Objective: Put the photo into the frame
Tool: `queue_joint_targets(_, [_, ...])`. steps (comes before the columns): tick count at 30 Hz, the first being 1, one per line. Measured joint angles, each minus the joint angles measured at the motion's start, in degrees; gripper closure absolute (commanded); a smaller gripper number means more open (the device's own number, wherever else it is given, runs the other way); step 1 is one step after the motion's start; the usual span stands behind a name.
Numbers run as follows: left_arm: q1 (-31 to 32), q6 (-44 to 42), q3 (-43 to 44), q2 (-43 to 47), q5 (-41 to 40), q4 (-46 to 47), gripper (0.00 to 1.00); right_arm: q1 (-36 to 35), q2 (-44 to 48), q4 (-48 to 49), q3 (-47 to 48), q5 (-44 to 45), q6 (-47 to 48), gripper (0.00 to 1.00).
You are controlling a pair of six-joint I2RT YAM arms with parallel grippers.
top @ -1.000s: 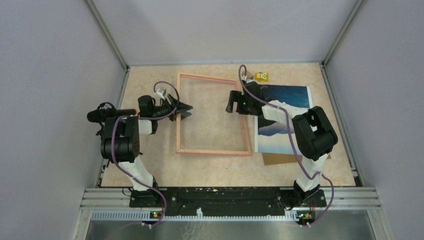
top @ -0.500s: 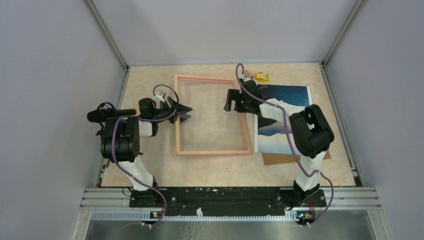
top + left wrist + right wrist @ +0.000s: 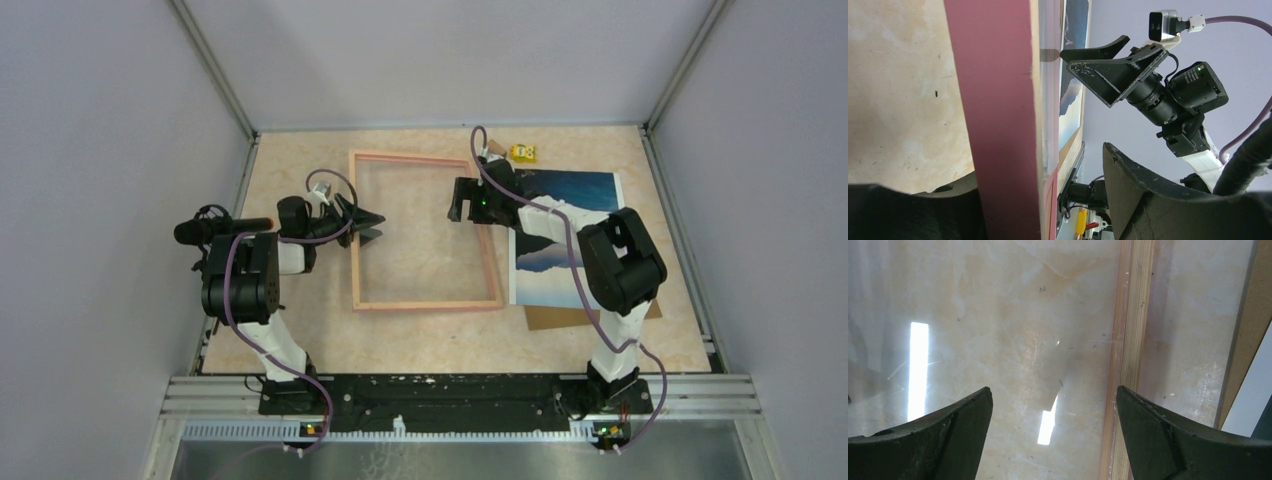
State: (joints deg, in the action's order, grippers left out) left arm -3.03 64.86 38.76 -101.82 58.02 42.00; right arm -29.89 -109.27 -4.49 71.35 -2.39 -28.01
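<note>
The pinkish wood frame (image 3: 424,303) is mid-table, its left side raised, with a clear pane in it. The photo (image 3: 570,240), dark blue sky over pale mountains, lies face up to its right, outside the frame. My left gripper (image 3: 368,222) holds the frame's left rail (image 3: 998,100), one finger on each side. My right gripper (image 3: 462,205) is open and empty, low over the pane just inside the right rail (image 3: 1130,340). It also shows in the left wrist view (image 3: 1108,65).
A brown backing board (image 3: 560,317) lies under the photo, sticking out at its near edge; its edge also shows in the right wrist view (image 3: 1255,300). A small yellow object (image 3: 522,152) sits near the back wall. Metal rails edge the table.
The frame has shifted slightly to the left and straightened. My right gripper moved a little back and left with it. Nothing has visibly moved in the last half second.
</note>
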Motion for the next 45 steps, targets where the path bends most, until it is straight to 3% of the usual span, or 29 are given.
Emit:
queue_joint_targets(4, [0.0,-1.6,0.0,0.0,-0.1,-1.8,0.35,0.1,0.0,0.1,0.0,0.0,0.0,0.09])
queue_joint_targets(12, [0.1,-2.7,0.0,2.0,0.0,-4.7,0.43,1.2,0.4,1.9,-1.2,-2.7,-0.2,0.09])
queue_joint_targets(19, [-0.2,0.7,0.1,2.2,2.1,-1.4,0.28,4.0,1.3,6.7,-4.6,-9.3,-1.8,0.09])
queue_joint_targets(32, [-0.9,7.3,-0.2,2.5,5.6,7.8,0.55,6.4,2.0,10.4,-7.2,-14.1,-3.3,0.09])
queue_joint_targets(45, [-1.3,8.5,-0.7,2.4,5.6,10.4,0.50,6.2,1.9,10.6,-7.2,-15.5,-3.0,0.09])
